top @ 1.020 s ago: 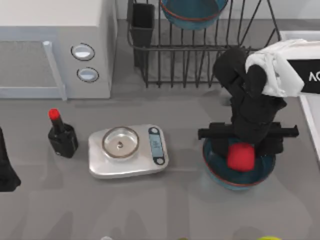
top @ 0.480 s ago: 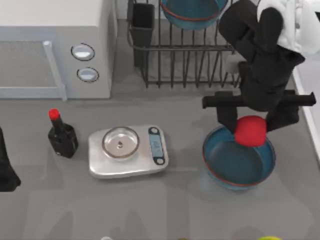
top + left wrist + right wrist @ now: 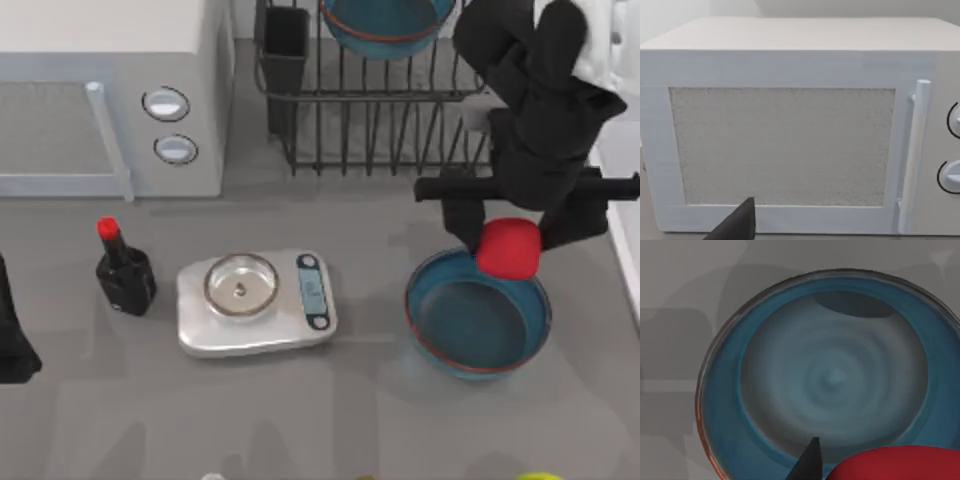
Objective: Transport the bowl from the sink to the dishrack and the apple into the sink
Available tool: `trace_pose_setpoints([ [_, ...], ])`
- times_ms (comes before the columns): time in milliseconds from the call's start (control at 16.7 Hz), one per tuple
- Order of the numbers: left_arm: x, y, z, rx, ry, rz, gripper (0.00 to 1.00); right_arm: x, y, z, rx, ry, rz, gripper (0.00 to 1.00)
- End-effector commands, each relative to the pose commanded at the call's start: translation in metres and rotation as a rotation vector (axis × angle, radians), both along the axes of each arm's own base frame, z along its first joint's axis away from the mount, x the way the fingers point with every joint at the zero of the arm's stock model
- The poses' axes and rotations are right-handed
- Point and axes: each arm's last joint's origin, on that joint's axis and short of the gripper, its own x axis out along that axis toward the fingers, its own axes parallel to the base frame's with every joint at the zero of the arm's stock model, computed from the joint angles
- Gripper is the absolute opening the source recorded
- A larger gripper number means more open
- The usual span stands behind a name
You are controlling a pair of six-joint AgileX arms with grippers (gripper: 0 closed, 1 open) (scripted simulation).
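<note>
As our right end effector (image 3: 510,240) rises toward the far right of the grey surface (image 3: 300,410), its fingers closed on the small bright-red apple (image 3: 508,248), the fruit has cleared the round teal-blue bowl (image 3: 470,325) left empty below; we judge the carry toward the white sink (image 3: 628,250) under way. Our left arm idles at the left edge.

My black right gripper (image 3: 512,235) carries a bright red apple (image 3: 508,249). The bowl (image 3: 478,325) under it is teal-blue with a thin red-brown rim, its inside paler and greyer toward the middle. The dishrack (image 3: 380,110) is black wire on a grey table (image 3: 300,410). The microwave (image 3: 790,125) is white with a speckled grey door. The scale (image 3: 257,301) is silver, the bottle (image 3: 123,270) black with a red cap.
</note>
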Motion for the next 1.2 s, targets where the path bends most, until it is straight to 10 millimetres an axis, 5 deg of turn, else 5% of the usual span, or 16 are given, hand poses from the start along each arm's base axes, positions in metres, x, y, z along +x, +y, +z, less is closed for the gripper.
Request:
trace_pose_setpoints([
  [240, 0.0, 0.0, 0.0, 0.0, 0.0, 0.0, 1.0, 0.024, -0.048, -0.02, 0.057, -0.081, -0.051, 0.0],
  [600, 0.0, 0.0, 0.0, 0.0, 0.0, 0.0, 1.0, 0.045, -0.161, -0.073, 0.181, -0.355, -0.153, 0.0],
  [900, 0.0, 0.0, 0.0, 0.0, 0.0, 0.0, 1.0, 0.016, -0.248, -0.1, 0.21, -0.715, -0.203, 0.0],
  [1200, 0.0, 0.0, 0.0, 0.0, 0.0, 0.0, 1.0, -0.027, -0.296, -0.073, 0.119, -1.141, -0.15, 0.0],
])
